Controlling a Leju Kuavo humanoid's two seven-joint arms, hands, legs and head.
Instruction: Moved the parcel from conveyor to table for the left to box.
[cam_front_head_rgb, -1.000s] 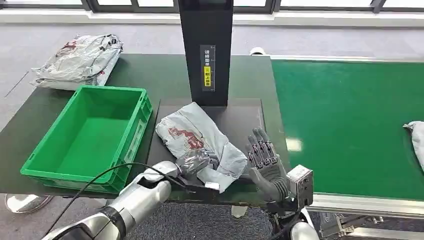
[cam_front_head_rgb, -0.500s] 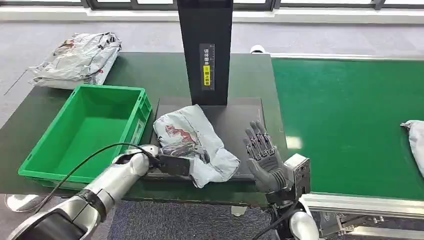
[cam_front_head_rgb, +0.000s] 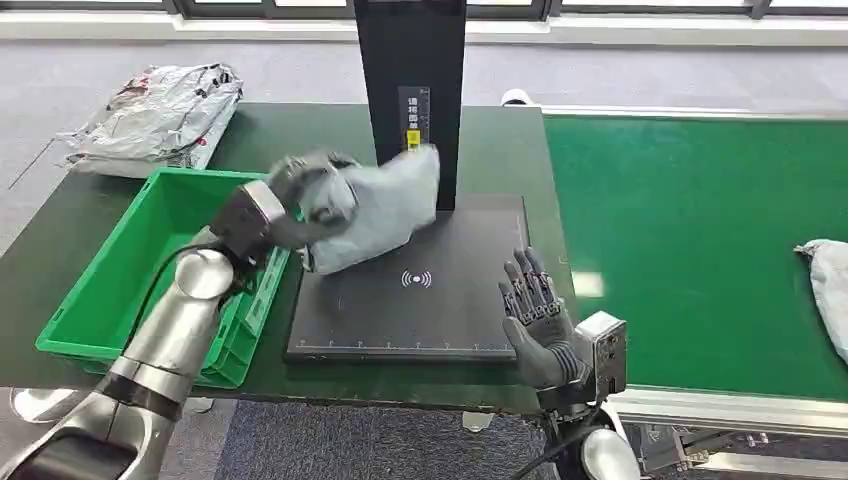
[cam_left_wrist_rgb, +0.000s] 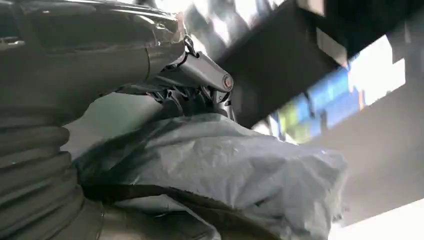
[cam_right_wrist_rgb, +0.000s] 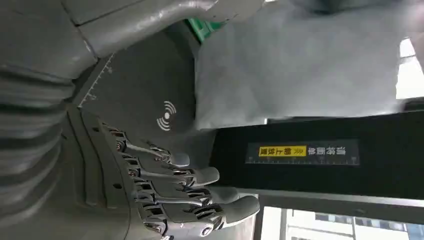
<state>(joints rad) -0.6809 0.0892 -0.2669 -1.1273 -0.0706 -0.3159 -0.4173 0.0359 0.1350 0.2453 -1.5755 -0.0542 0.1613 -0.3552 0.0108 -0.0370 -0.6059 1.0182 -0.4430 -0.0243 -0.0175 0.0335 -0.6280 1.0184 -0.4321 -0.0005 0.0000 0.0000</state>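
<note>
Over a dark green table (cam_front_head_rgb: 330, 150), the robot's left hand (cam_front_head_rgb: 305, 195) grips a grey parcel (cam_front_head_rgb: 375, 210) lifted clear of the black scanner pad (cam_front_head_rgb: 420, 310), the green crate (cam_front_head_rgb: 130, 275) just below and beside that hand. The right hand (cam_front_head_rgb: 535, 315) waits empty, fingers spread, at the pad's edge; boxing appears under way, and the next move likely calls for carrying the parcel over the crate before release.
</note>
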